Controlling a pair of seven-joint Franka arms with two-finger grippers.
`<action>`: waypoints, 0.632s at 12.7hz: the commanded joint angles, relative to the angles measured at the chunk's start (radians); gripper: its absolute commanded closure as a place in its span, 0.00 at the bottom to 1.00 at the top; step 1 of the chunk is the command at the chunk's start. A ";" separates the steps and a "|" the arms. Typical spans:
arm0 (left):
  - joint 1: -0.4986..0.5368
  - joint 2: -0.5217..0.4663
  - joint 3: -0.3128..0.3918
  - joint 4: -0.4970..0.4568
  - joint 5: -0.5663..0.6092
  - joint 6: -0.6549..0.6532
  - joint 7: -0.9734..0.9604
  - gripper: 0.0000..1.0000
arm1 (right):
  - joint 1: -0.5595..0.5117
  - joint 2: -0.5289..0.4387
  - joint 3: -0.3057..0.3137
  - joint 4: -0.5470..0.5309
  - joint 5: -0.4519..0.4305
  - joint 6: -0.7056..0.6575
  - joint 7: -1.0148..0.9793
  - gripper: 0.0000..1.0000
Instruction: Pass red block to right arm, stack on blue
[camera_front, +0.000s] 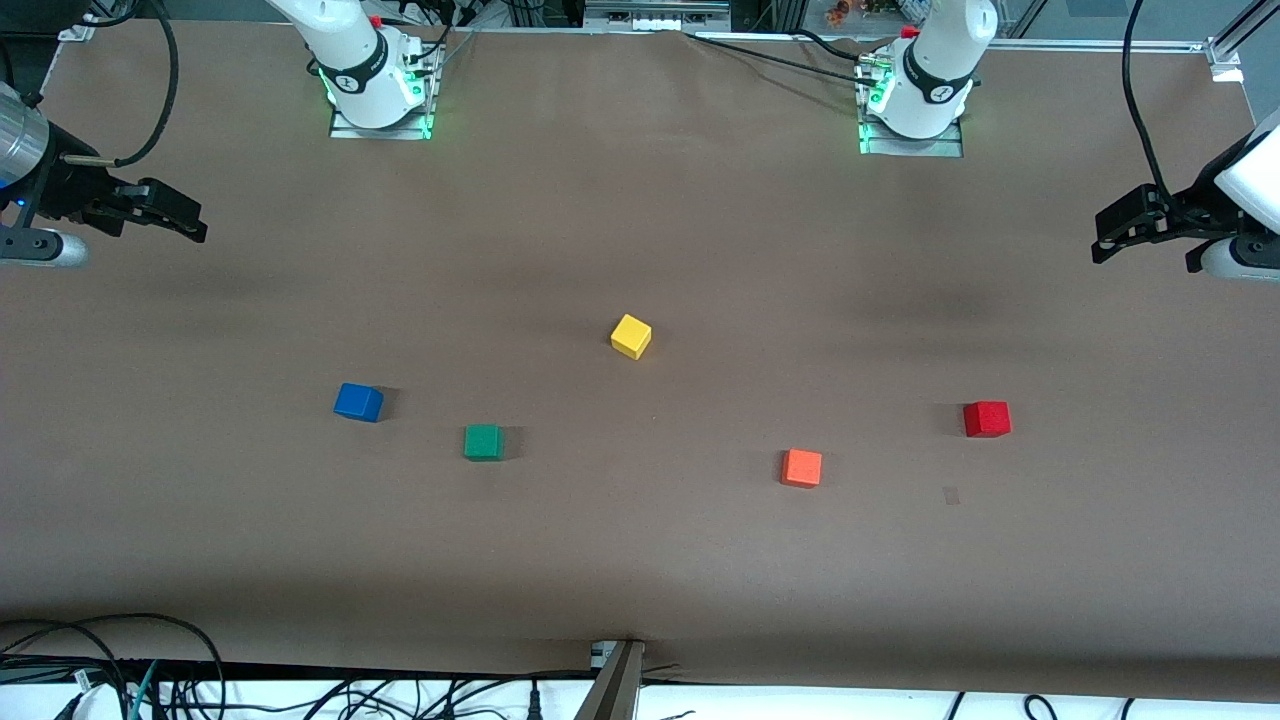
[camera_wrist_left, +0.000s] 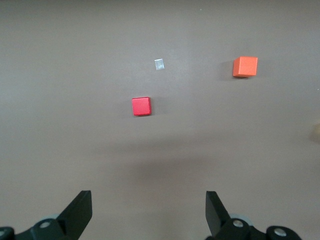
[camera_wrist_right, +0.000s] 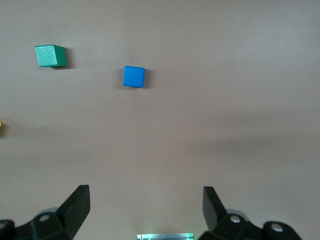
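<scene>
The red block (camera_front: 987, 418) sits on the brown table toward the left arm's end; it also shows in the left wrist view (camera_wrist_left: 141, 106). The blue block (camera_front: 358, 402) sits toward the right arm's end and shows in the right wrist view (camera_wrist_right: 134, 77). My left gripper (camera_front: 1105, 235) hangs open and empty over the left arm's end of the table, well above the red block (camera_wrist_left: 149, 210). My right gripper (camera_front: 185, 222) hangs open and empty over the right arm's end, well above the blue block (camera_wrist_right: 146, 207).
A green block (camera_front: 483, 441) lies beside the blue one, slightly nearer the front camera. An orange block (camera_front: 801, 467) lies beside the red one, toward the middle. A yellow block (camera_front: 631, 336) sits mid-table. A small clear patch (camera_front: 951, 495) lies near the red block.
</scene>
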 joint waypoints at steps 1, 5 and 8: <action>0.004 -0.039 -0.001 -0.053 -0.002 0.017 0.010 0.00 | -0.008 -0.006 0.003 -0.002 0.009 -0.007 -0.013 0.00; 0.001 -0.029 -0.001 -0.036 -0.002 0.020 0.001 0.00 | -0.008 -0.006 0.003 -0.002 0.009 -0.009 -0.013 0.00; 0.003 -0.029 0.000 -0.036 0.004 0.021 0.001 0.00 | -0.008 -0.006 0.003 -0.002 0.009 -0.009 -0.013 0.00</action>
